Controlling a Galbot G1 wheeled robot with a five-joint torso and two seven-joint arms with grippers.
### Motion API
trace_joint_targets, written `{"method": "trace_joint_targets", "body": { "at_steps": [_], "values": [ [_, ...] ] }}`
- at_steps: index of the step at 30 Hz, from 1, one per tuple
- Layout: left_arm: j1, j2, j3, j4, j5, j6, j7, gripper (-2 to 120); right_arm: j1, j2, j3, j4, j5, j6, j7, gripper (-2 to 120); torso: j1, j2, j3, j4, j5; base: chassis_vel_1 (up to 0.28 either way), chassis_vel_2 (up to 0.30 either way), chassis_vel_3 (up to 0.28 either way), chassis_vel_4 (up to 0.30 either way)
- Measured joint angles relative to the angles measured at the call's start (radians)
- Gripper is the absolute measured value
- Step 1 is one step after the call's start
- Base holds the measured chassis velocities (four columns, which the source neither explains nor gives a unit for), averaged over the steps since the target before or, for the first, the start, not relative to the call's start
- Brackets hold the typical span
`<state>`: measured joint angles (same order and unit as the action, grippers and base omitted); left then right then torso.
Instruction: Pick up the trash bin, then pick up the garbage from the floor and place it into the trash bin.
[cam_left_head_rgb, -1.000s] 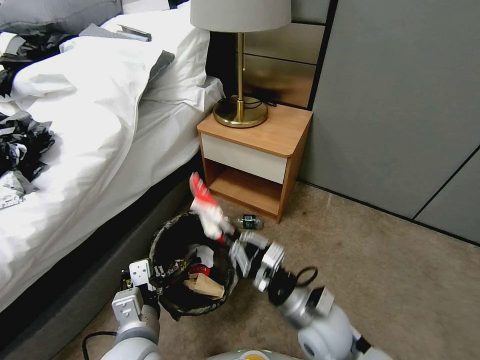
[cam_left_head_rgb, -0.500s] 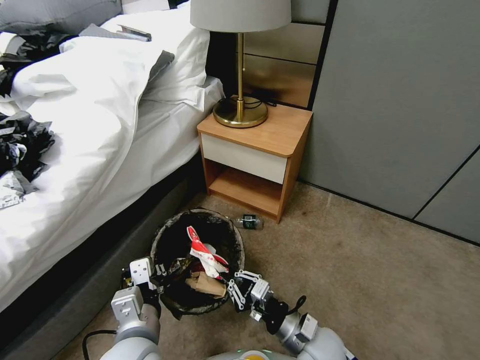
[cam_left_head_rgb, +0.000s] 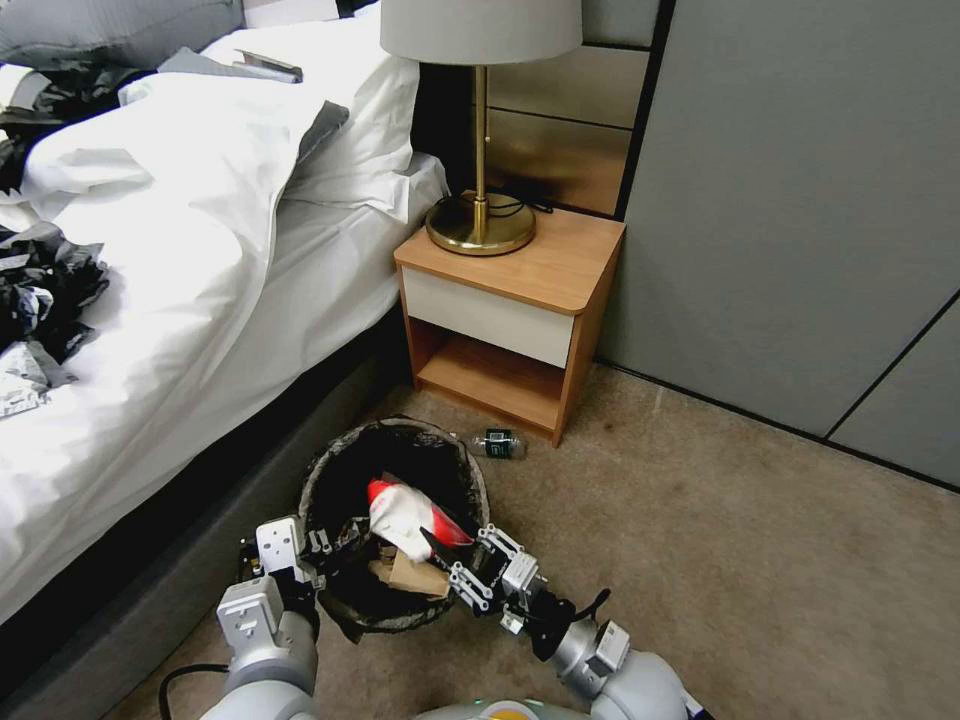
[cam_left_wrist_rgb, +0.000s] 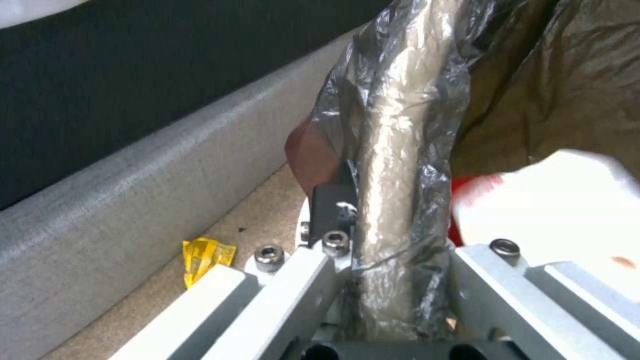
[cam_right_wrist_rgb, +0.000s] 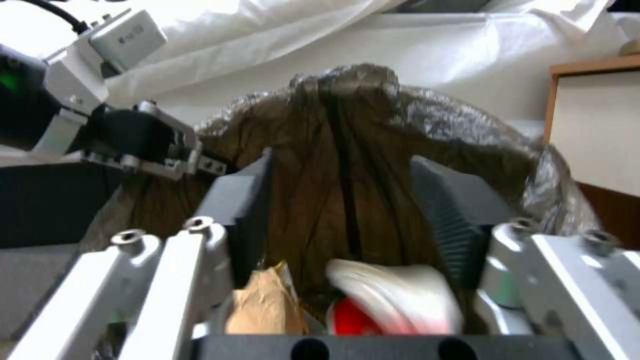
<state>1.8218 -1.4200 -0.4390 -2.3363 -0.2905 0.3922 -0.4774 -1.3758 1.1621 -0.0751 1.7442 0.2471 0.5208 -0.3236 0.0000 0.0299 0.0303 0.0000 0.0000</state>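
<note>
Beside the bed, the left gripper (cam_left_head_rgb: 318, 548) clamps the lined rim of the trash bin (cam_left_head_rgb: 340, 480), holding it over the carpet, while the right gripper (cam_left_head_rgb: 462, 562) hangs with fingers spread apart at the bin's near edge, a red-and-white wrapper (cam_left_head_rgb: 405, 512) lying loose inside on brown paper scraps (cam_left_head_rgb: 412, 575).

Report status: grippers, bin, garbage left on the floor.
Left gripper shut on trash bin rim. Right gripper open at bin edge, red-and-white wrapper inside. Bottle and yellow wrapper on floor.
</note>
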Motion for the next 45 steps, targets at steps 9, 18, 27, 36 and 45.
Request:
{"method": "trace_joint_targets", "body": {
  "at_steps": [9,18,27,36,45],
  "values": [
    [0.004,-0.001,0.003,-0.002,0.006,-0.002,0.0,0,-0.011,-0.021,0.006,0.04,-0.009,-0.006,0.009,86,0.0,0.0,0.0,0.0,0.0,0.0,0.0,0.0,0.0],
    [0.005,-0.001,0.004,-0.003,0.01,-0.003,0.0,0,-0.019,-0.016,0.024,0.128,-0.023,-0.008,0.044,100,0.0,0.0,0.0,0.0001,0.0,0.0,0.0,0.0,0.0],
    [-0.018,0.0,-0.01,0.042,0.009,-0.009,0.0,0,-0.095,0.071,0.091,0.359,-0.128,-0.065,0.364,100,0.0,0.0,0.0,0.0,-0.0002,0.0,0.0,0.0,0.0],
    [-0.042,0.0,-0.018,0.062,0.0,-0.01,0.0,0,-0.241,0.13,0.183,0.327,-0.179,0.015,0.399,100,0.0,0.0,0.0,0.0,0.0,0.0,0.0,0.0,0.0],
    [-0.052,0.006,-0.021,0.068,-0.01,-0.01,-0.001,0,-0.28,0.145,0.208,0.243,-0.201,0.076,0.401,100,0.0,0.0,0.0,0.0002,-0.0019,0.0,0.0,0.0,0.0]
  ]
}}
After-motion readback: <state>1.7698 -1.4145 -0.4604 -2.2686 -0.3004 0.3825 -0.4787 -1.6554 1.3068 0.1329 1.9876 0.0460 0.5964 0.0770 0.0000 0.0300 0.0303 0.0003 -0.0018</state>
